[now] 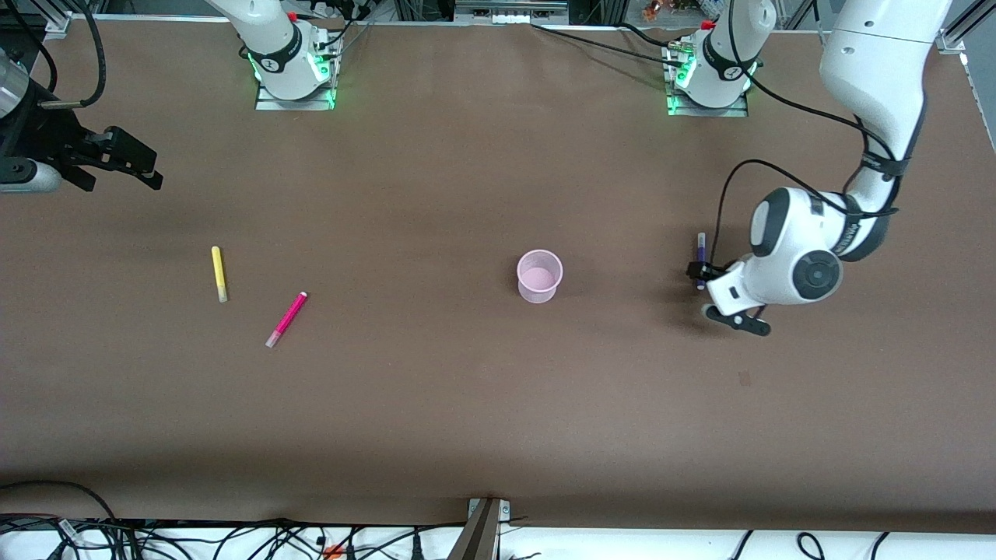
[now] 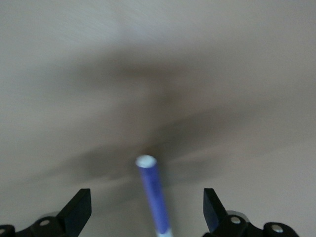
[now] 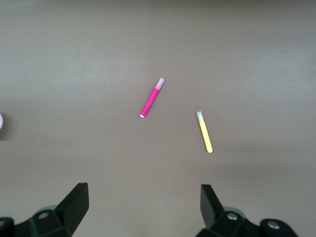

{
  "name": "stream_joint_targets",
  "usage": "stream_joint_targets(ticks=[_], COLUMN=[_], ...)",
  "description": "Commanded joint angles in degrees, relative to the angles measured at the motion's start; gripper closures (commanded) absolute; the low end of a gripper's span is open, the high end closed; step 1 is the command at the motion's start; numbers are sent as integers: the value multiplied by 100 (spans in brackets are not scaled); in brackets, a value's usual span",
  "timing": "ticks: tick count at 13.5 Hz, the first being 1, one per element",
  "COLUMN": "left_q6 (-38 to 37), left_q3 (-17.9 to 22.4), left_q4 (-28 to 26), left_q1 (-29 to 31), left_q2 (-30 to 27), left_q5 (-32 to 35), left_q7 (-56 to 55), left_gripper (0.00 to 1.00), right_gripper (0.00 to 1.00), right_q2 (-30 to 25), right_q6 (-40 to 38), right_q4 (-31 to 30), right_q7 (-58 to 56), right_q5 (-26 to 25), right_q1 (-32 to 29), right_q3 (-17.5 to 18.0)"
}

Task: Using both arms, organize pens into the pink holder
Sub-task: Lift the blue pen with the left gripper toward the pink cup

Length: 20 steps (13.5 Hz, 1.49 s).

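Straddling a slim purple pen (image 2: pixel 154 202), left claw (image 2: pixel 148 210) gapes wide; right claw (image 3: pixel 143 207) too

This was a robotics lab. Two white robot arms (image 1: pixel 809 257) were bolted by metal base plates (image 1: pixel 294 97), lit green, onto a wide counter (image 1: pixel 467 404) covered in plain brown sheeting. Aluminium frame rails (image 1: pixel 482 537) edged the counter, and loose black cables (image 1: pixel 233 537) tangled along its near side on a white floor, with more wiring running from the arms' bases.
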Motion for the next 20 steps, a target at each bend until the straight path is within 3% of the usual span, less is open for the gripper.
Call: stream_joint_targets(ticks=[1,5,6,8,9,15,18,20], left_q6=[257,425,442,478,478,811,829,785], left_q3=[-27,-27,-27,-27,-27,-27,-27,-18], left_q4=[-524,-560,-560,-543,-525,-490,-464,-402], left_q1=[-53,-44,-44,-27,-18,26,26,35], left_q2=[-301,-196,-117,-47,-46,199,138,130], left_q5=[15,15,15,15,15,23,23,23], left_q7=[28,133,133,133,133,133,133,125], left_gripper=[0,6,17,58,73,74,100,100], right_gripper=[0,0,0,0,0,0,0,0], right_q2=[7,7,7,7,7,164,524,935], right_q6=[-9,-9,-9,-9,-9,429,439,448], right_q4=[59,59,59,59,59,86,86,86], right_q7=[48,48,48,48,48,48,48,48], right_q5=[-7,-7,-7,-7,-7,37,-85,-112], right_q1=[-1,-1,-10,-10,-1,-10,165,140], right_q3=[20,20,20,20,20,11,11,2])
